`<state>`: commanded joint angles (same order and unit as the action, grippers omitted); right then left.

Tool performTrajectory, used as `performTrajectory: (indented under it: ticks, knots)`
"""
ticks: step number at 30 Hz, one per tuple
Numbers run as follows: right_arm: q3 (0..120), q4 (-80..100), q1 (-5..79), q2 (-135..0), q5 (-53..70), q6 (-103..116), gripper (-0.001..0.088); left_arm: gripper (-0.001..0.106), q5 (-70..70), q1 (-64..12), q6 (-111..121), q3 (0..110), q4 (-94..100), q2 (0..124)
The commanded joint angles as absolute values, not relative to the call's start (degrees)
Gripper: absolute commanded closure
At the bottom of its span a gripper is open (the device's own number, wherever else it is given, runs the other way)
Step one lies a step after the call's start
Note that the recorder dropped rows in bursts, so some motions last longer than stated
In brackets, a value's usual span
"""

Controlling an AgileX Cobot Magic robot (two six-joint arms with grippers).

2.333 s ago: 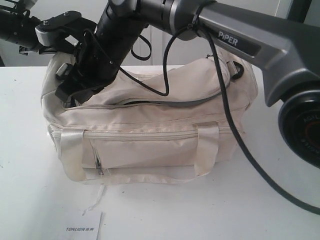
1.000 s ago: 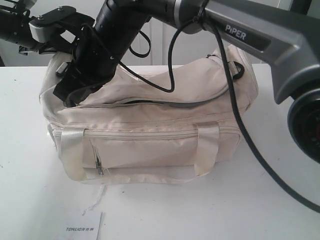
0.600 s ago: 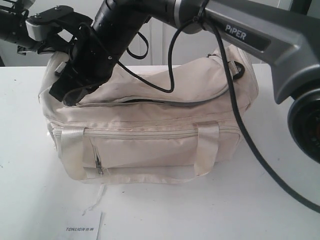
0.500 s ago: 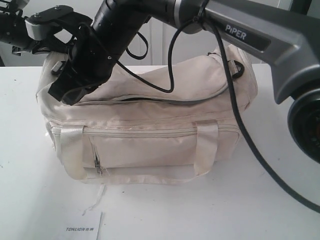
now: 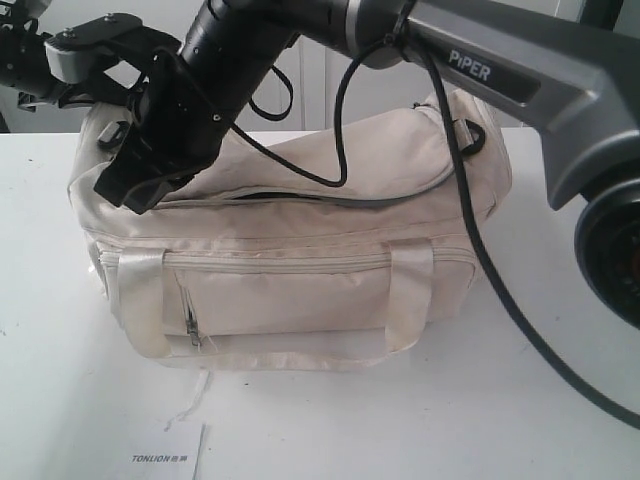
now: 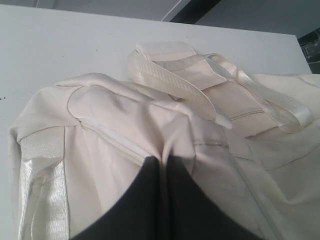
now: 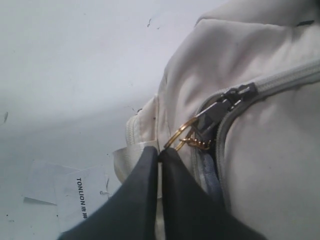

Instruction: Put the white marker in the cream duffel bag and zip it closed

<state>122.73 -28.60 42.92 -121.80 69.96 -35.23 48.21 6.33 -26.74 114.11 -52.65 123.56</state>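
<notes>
- Left gripper [image 6: 162, 159], its jaws pressed together, pinches a fold of fabric at the end of the bag [image 5: 300, 290]. In the exterior view its tips are hidden behind the right arm.
- Right gripper [image 7: 159, 151], clamped tight, holds the gold pull ring [image 7: 176, 136], with the slider [image 7: 222, 106] just beyond its tips.
- Past that gripper the top zipper [image 5: 300, 198] gapes, showing only a dark strip.
- Marker: not visible in any view.
- Printed card [image 5: 168, 458], below the right gripper, is cut off by the frame edge.

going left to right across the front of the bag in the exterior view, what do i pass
shiny strap → pocket zip pull → second shiny strap → black end ring → arm's round joint
</notes>
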Motion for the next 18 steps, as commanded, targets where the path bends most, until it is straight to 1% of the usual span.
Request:
performTrajectory:
  ticks: [18]
  knots:
    - [122.61,-28.5,43.81,-120.96,69.96,-29.15,0.0868,0.105,48.08,6.33,-26.74,114.11,-52.65,123.56]
